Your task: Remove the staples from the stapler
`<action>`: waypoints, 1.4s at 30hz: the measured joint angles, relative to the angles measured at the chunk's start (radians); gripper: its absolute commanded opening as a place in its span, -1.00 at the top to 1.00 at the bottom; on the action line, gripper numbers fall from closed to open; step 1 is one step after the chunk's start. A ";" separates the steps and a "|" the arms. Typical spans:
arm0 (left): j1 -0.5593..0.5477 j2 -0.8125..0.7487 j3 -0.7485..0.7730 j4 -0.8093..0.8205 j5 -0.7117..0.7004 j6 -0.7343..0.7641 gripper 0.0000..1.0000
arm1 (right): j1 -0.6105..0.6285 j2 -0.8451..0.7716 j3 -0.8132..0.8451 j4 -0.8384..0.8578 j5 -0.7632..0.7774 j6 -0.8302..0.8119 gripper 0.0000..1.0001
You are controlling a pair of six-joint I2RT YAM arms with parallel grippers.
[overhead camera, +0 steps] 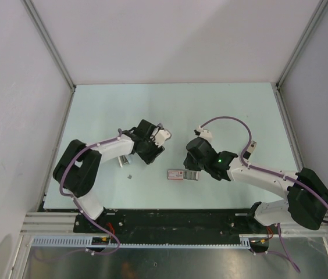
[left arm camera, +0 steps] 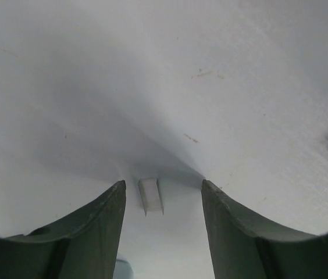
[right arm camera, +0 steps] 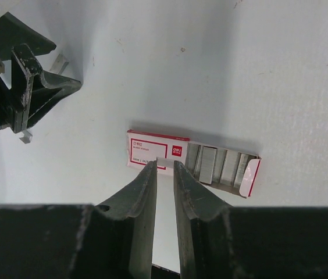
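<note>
My left gripper point(overhead camera: 151, 152) is open and held low over the table point(left arm camera: 164, 186). A short strip of staples point(left arm camera: 151, 195) lies loose on the table between its fingers, touching neither. My right gripper point(overhead camera: 188, 170) is shut on a small strip of staples point(right arm camera: 165, 162), just over the red-and-white staple box point(right arm camera: 152, 150). The box's tray point(right arm camera: 222, 165) is slid out, with several staple strips in it. A grey object point(overhead camera: 123, 158) that may be the stapler lies by the left forearm and is mostly hidden.
The staple box point(overhead camera: 182, 174) lies between the two grippers. A small loose bit point(overhead camera: 129, 175) lies on the table to its left. In the right wrist view, the left gripper point(right arm camera: 30, 87) is at the upper left, with loose staple bits point(right arm camera: 25, 137) near it.
</note>
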 measured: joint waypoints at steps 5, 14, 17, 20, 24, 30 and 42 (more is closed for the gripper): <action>0.006 0.023 0.022 -0.001 0.024 0.000 -0.01 | 0.000 0.000 0.000 0.003 0.000 0.000 0.56; 0.025 0.025 0.025 -0.006 0.049 0.000 -0.10 | -0.001 0.000 0.000 0.006 0.000 0.000 0.56; 0.033 0.025 0.025 -0.006 0.048 0.000 -0.14 | -0.002 0.000 0.000 0.006 0.000 0.001 0.57; 0.035 0.025 0.025 -0.006 0.045 0.000 -0.16 | -0.002 0.000 -0.001 0.006 0.000 0.001 0.59; 0.035 0.025 0.025 -0.007 0.045 0.000 -0.03 | -0.002 -0.002 -0.001 0.006 -0.001 0.004 0.59; 0.035 0.025 0.026 -0.018 0.052 -0.008 0.13 | -0.002 -0.009 -0.001 0.006 -0.001 0.009 0.59; 0.047 0.025 0.027 -0.030 0.057 -0.006 0.26 | -0.002 -0.010 -0.001 0.006 -0.001 0.011 0.61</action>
